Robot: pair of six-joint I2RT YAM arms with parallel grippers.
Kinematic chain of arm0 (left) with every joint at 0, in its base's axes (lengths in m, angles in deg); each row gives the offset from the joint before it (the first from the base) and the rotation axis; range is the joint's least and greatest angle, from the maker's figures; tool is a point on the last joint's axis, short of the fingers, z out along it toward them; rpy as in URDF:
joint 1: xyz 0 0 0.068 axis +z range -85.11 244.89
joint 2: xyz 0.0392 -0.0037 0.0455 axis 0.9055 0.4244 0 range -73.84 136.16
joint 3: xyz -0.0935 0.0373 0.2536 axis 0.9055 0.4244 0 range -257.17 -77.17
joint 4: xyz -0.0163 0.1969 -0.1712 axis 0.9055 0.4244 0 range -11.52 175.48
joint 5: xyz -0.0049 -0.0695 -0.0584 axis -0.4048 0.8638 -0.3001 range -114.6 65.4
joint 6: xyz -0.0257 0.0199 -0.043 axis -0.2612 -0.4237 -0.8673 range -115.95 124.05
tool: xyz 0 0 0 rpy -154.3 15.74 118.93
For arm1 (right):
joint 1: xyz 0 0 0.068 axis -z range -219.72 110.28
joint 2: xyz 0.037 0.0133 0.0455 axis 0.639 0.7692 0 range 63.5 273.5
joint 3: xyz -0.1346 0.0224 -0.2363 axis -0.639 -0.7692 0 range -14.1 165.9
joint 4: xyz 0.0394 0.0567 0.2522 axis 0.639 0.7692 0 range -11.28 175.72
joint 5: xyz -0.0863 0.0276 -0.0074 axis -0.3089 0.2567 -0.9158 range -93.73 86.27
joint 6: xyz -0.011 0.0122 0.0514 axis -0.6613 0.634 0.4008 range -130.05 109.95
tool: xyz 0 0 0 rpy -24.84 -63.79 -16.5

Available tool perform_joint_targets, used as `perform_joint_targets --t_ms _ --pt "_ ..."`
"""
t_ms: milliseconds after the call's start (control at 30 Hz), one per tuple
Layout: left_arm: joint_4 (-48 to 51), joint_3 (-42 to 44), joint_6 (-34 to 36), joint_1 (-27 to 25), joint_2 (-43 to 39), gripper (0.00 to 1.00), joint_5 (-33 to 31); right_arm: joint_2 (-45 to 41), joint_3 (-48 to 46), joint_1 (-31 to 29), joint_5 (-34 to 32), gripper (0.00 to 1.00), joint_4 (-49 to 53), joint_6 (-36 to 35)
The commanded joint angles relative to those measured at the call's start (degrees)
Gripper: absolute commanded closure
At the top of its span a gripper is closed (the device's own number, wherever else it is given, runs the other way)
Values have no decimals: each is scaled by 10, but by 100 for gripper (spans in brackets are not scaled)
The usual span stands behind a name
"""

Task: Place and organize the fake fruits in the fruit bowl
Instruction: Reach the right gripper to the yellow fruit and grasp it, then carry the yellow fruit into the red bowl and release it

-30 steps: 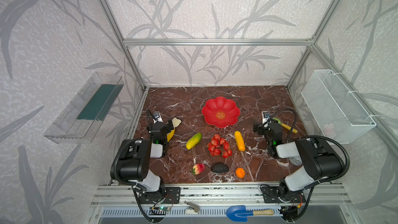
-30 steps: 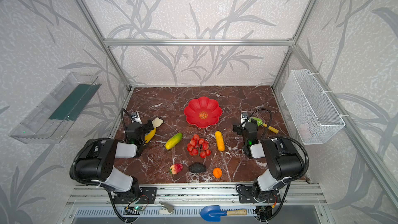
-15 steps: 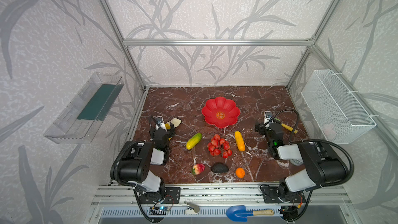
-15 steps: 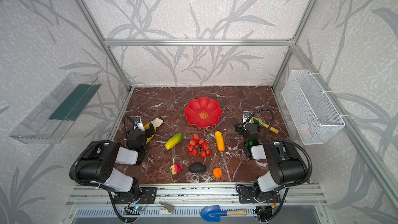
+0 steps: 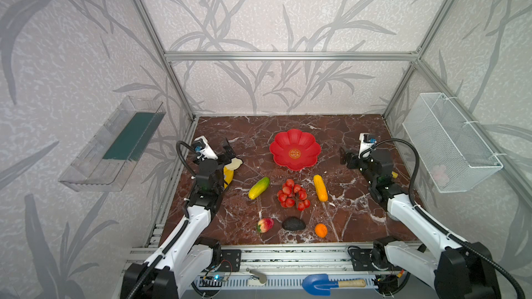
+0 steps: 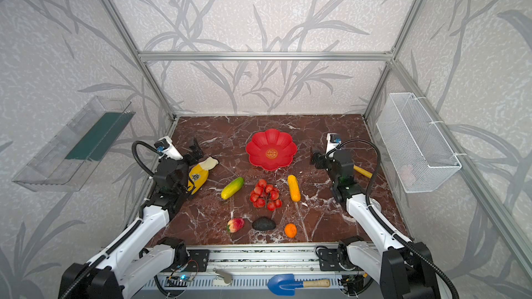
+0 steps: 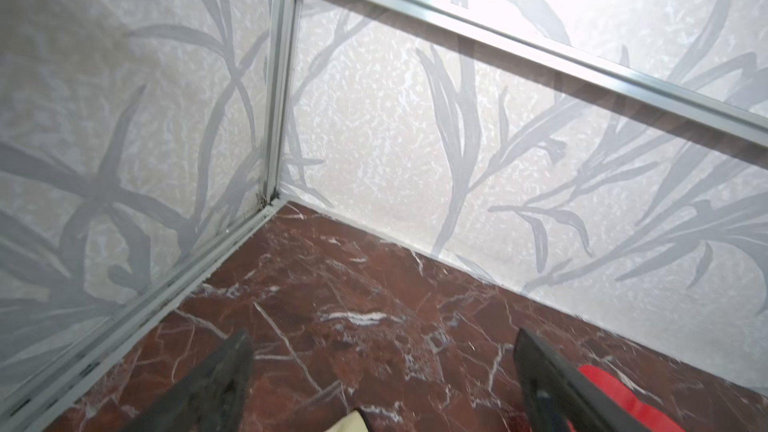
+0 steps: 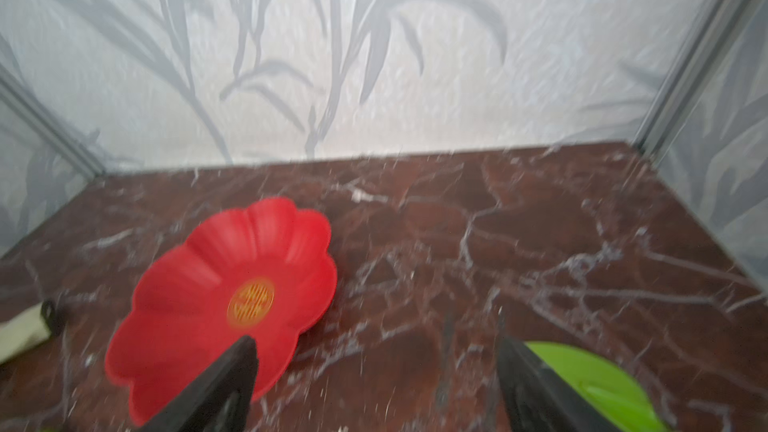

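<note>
Left gripper (image 7: 382,347) and right gripper (image 8: 376,347): jaws spread wide, gripping nothing. Fruit bowl (image 5: 288,142) rests on the marble tabletop (image 5: 345,127) between both grippers. All the fake fruits (image 5: 292,195) lie outside it, on its robot-facing side

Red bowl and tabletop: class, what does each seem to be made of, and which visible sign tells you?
The red bowl looks like glossy moulded plastic: uniform colour, soft highlights on its petals. The tabletop looks like polished red-brown marble with white veins, possibly printed laminate.
</note>
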Motion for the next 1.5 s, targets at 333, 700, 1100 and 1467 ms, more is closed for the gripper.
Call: perform_joint_targets --t_ms 333,700,1100,1467 --pt "181 -25 -62 1 -14 6 68 64 7 -210 -38 20 199 114" --pt "228 -7 -82 1 -87 6 71 271 103 -223 -102 36 197 113" --pt "235 7 -90 1 -109 6 65 169 70 -223 -123 69 244 112" --pt "243 4 -96 1 -102 6 79 190 245 -216 -87 69 256 30"
